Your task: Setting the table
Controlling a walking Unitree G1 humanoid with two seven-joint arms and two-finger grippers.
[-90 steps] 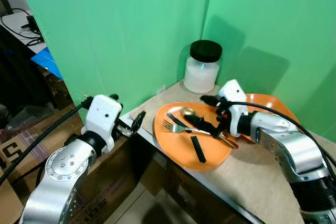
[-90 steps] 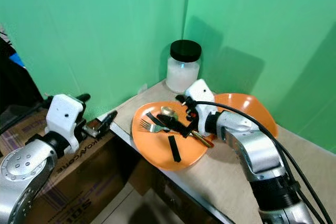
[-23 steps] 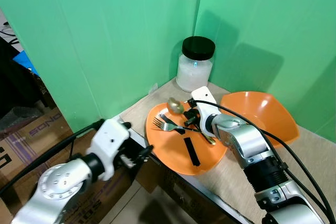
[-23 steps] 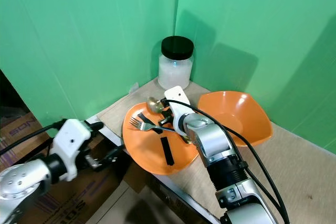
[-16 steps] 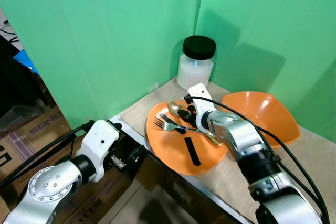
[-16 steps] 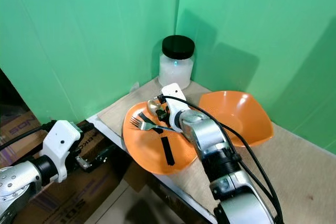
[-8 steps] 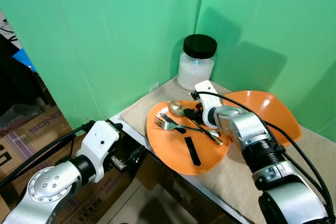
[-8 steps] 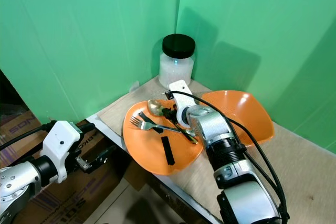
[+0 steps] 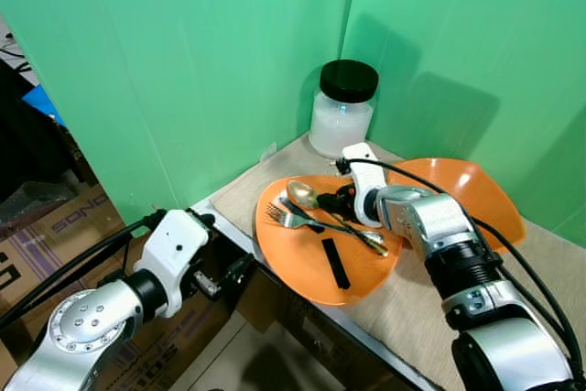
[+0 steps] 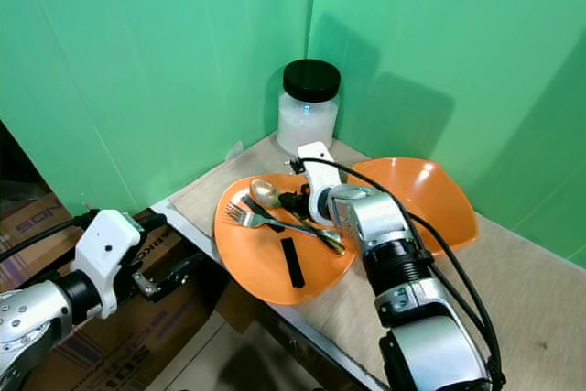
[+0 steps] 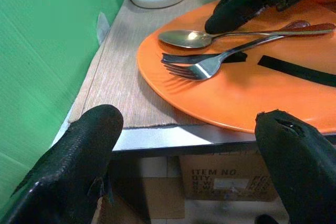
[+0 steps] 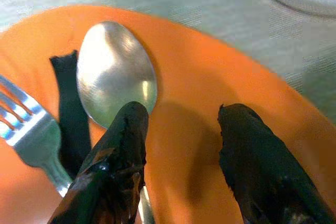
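I have the table (image 9: 430, 304) cornered against two green walls (image 9: 183, 61), with its near edge running diagonally from the left corner down toward my right. The plate (image 9: 302, 258) sits right at that edge, its near rim hanging slightly past the metal trim, so there is little margin on that side. Behind the plate the jar (image 9: 342, 121) stands in the wall corner, apart from the plate. The bowl (image 9: 472, 190) lies to the right, its rim touching or overlapping the plate's; I cannot tell which. Beyond the bowl the tabletop is bare cloth toward my right.

The spoon (image 9: 301, 193) lies on the plate with its bowl toward the wall on my left and its handle running diagonally toward my right and the near side. The fork (image 9: 291, 218) lies across its handle, at an angle, tines to my left. Two black strips (image 9: 335, 263) also lie on the plate, one under the fork's neck.

My right gripper (image 12: 181, 150) is down on the plate at the spoon, fingers parted, one finger (image 12: 121, 150) touching the spoon bowl's edge, the other on bare plate; nothing is clamped.

My left gripper (image 11: 189, 156) hangs just off the table edge in front of the plate, fingers spread wide, above cardboard boxes (image 9: 55, 226).
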